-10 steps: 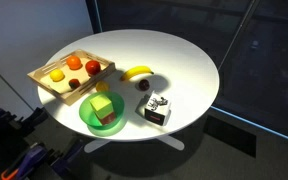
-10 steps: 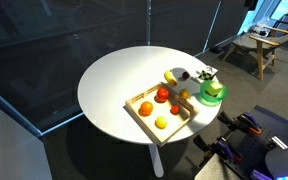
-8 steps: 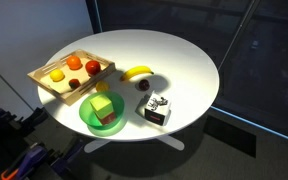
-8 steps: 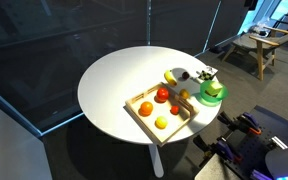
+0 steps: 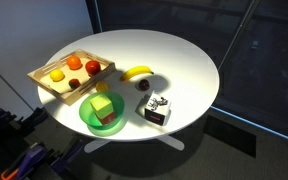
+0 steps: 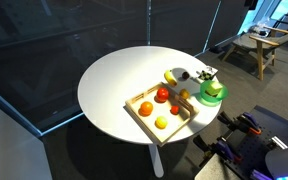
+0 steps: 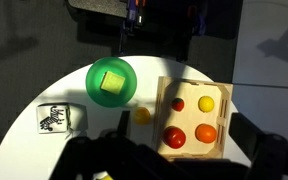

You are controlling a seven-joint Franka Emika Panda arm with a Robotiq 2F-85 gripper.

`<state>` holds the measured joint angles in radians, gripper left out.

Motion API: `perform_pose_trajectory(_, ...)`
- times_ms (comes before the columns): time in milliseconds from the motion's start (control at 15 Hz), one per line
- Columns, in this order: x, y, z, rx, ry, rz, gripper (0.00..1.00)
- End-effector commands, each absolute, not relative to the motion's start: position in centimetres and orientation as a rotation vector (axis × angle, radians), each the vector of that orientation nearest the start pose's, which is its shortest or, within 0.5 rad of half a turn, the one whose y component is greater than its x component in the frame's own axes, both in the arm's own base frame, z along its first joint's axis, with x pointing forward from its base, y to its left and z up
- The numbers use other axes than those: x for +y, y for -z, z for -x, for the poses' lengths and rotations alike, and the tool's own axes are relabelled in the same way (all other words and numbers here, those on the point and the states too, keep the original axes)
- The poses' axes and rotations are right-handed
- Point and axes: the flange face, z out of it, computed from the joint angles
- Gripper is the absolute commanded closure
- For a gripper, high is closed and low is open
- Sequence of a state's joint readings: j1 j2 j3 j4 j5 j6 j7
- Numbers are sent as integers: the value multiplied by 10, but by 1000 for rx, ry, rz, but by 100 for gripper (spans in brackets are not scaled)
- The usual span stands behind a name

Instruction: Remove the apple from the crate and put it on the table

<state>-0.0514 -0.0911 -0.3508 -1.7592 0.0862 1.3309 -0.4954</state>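
Note:
The apple [image 5: 92, 67] is bright red and lies in the light-wood crate [image 5: 46, 83] at the edge of the round white table [image 5: 174, 55]. An orange fruit, a yellow fruit and a small maroon fruit lie beside it. The apple also shows in the other exterior view [image 6: 162, 96] and in the wrist view [image 7: 173, 136], as does the crate [image 6: 134, 112] [image 7: 162, 118]. In the wrist view my gripper [image 7: 183, 125] hangs high above the crate, its dark blurred fingers [image 7: 122, 128] wide apart and empty. The gripper shows in only one exterior view, at its top edge.
A green bowl [image 5: 87, 118] with a yellow-green block stands beside the crate. A banana [image 5: 137, 72], a small yellow fruit [image 7: 142, 114] and a black-and-white box [image 5: 156, 110] lie on the table nearby. Chairs [image 6: 259, 45] stand off to the side.

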Motion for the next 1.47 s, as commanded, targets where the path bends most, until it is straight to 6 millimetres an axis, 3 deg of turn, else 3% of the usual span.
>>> perform_pose_trajectory(0,-189,-568,-455,-152,-374,2859,0)
perform_pose_trajectory(400,-183,-565,-463,-154,-377,2886,0)
perform_pose_trajectory(800,-149,-552,-494,-216,-351,2960,0)
perform_pose_trajectory(1400,-103,-498,-552,-202,-269,3138,0)
